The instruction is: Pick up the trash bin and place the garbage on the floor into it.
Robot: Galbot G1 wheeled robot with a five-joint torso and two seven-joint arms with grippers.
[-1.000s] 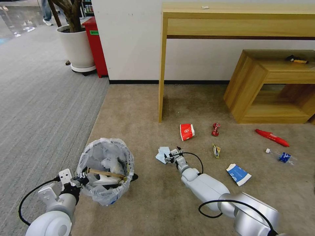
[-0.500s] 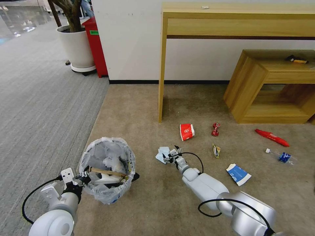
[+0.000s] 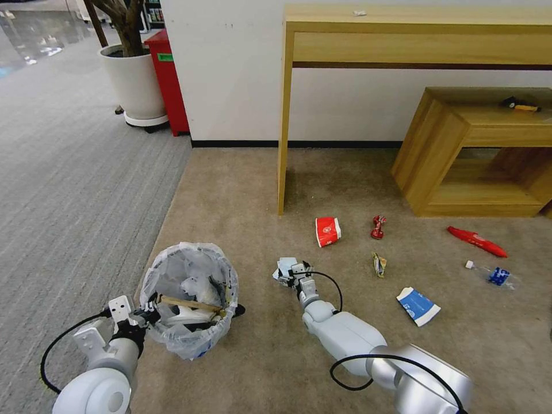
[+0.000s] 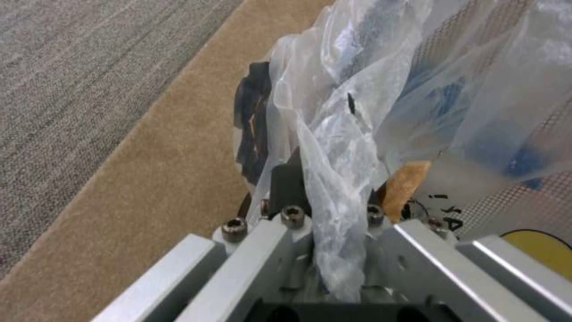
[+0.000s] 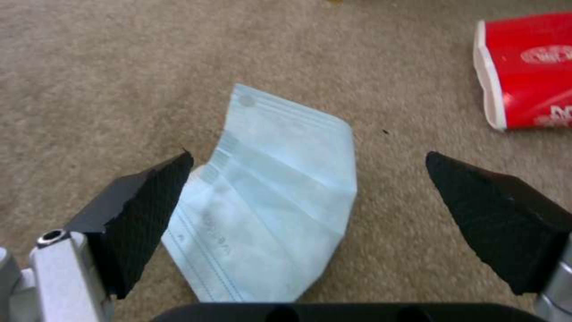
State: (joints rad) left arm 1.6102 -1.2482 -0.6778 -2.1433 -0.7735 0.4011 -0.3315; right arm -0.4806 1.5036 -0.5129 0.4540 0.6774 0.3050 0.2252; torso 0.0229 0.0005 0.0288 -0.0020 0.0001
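Beige short-pile carpet (image 3: 241,190) runs from the robot to a white wall, and nearest on it the left gripper (image 3: 146,314) is clamped on the rim of the small round black trash bin (image 3: 190,299) with its crinkly clear plastic liner, a stick and white paper inside. Just beyond, the right gripper (image 5: 310,210) hovers with its 2 black fingers (image 5: 149,214) spread wide either side of the flat pale-blue face mask (image 5: 280,210). Farther off lie a flattened red paper cup (image 3: 328,230), red wrappers, a blue-white carton (image 3: 418,305) and a small clear bottle (image 3: 491,274).
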